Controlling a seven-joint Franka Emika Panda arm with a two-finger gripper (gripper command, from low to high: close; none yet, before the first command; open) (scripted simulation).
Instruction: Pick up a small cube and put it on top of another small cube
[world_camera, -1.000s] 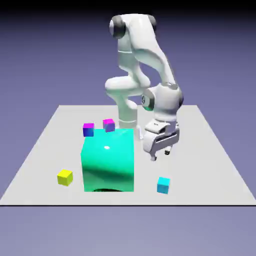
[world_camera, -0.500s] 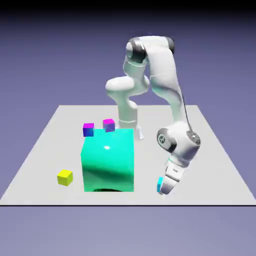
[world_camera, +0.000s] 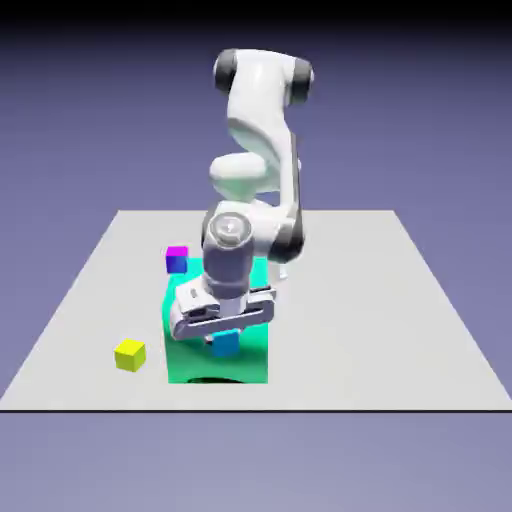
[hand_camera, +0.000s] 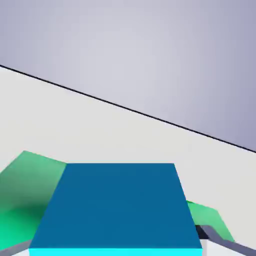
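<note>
A small yellow cube sits well to the exterior view's left of the gripper. The jaws are clamped on the small plain cyan cube, held over the big glossy green cube, probably mid-carry toward the magenta-topped blue cube behind.

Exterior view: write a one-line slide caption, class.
Hand shut on the cyan cube, carrying it above the green cube.
</note>
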